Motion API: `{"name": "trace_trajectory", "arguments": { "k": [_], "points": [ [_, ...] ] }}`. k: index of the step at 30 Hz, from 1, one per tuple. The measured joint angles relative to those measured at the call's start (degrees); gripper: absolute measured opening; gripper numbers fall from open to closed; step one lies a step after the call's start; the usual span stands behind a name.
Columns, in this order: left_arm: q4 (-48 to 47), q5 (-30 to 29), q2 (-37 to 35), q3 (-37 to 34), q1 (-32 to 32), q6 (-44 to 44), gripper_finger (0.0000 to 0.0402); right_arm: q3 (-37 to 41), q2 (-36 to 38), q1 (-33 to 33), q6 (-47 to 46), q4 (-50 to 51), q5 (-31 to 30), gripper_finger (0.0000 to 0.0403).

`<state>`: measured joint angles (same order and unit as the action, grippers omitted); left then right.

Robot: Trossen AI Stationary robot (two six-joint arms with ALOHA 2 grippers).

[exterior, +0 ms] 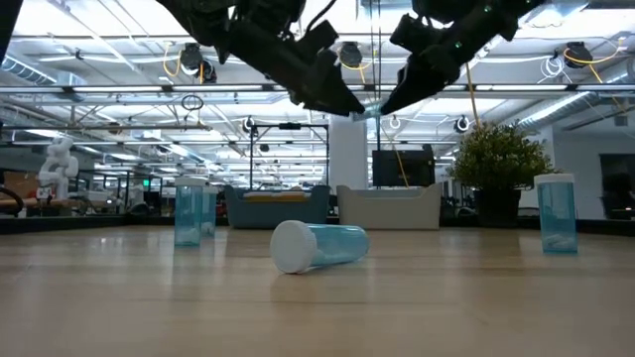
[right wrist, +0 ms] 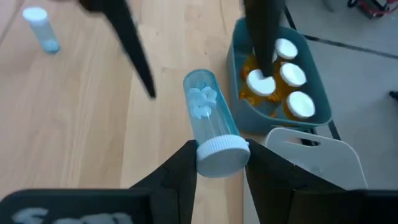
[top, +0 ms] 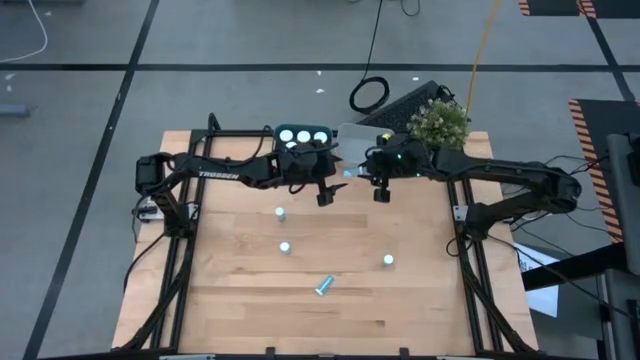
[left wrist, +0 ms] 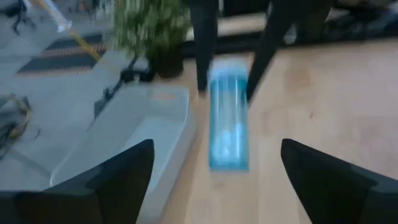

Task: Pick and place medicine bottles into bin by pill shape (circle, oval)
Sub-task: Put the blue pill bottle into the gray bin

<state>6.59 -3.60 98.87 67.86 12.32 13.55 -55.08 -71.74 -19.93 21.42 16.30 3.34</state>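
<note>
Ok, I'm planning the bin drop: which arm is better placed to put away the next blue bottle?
Right. Its tool is shut on a pale-blue bottle by the white cap, beside the teal bin of orange bottles. The left tool is open and empty.

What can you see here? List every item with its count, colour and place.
pale-blue bottles: five; three upright and one lying on the table, one held above it
orange bottles: four white caps showing, in the teal bin
teal bin: one, far table edge
grey bin: one, beside the teal bin
plant: one, green, far right corner
table: one, light wood
left gripper: fingers open, facing the held bottle
right gripper: fingers shut on that bottle's cap
</note>
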Motion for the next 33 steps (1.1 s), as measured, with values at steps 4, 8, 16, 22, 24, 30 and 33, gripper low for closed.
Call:
{"name": "trace_trajectory", "arguments": {
  "k": [4, 8, 16, 22, 24, 30, 33],
  "points": [
    [0.67, 1.93, 0.31, 0.13, -0.02, 0.34, 0.0316, 2.07, 0.08, 0.57, 0.37, -3.06, 0.04, 0.0114],
    [0.49, 2.01, 0.54, 0.13, 0.00, 1.12, 0.0280, 2.65, 0.08, 0.59, 0.71, -3.36, 0.17, 0.0114],
    [-2.44, 1.03, 0.53, 0.13, 0.55, 1.80, 0.0224, 2.65, 0.08, 0.59, 0.68, -5.12, 0.17, 0.0114],
    [-2.49, 1.01, 0.54, 0.13, 0.46, 2.49, 0.0196, 2.65, 0.08, 0.59, 0.69, -5.36, 0.17, 0.0114],
    [-2.47, 1.01, 0.54, 0.13, 0.46, 2.57, 0.0181, 2.65, 0.08, 0.59, 0.69, -5.36, 0.17, 0.0114],
    [-2.43, 1.03, 0.54, 0.13, 0.46, 2.53, 0.0151, 2.65, 0.08, 0.57, 0.71, -5.36, 0.17, 0.0114],
    [-2.41, 1.04, 0.54, 0.13, 0.46, 2.53, 0.0148, 2.65, 0.08, 0.57, 0.71, -5.36, 0.17, 0.0114]
  ]
}}
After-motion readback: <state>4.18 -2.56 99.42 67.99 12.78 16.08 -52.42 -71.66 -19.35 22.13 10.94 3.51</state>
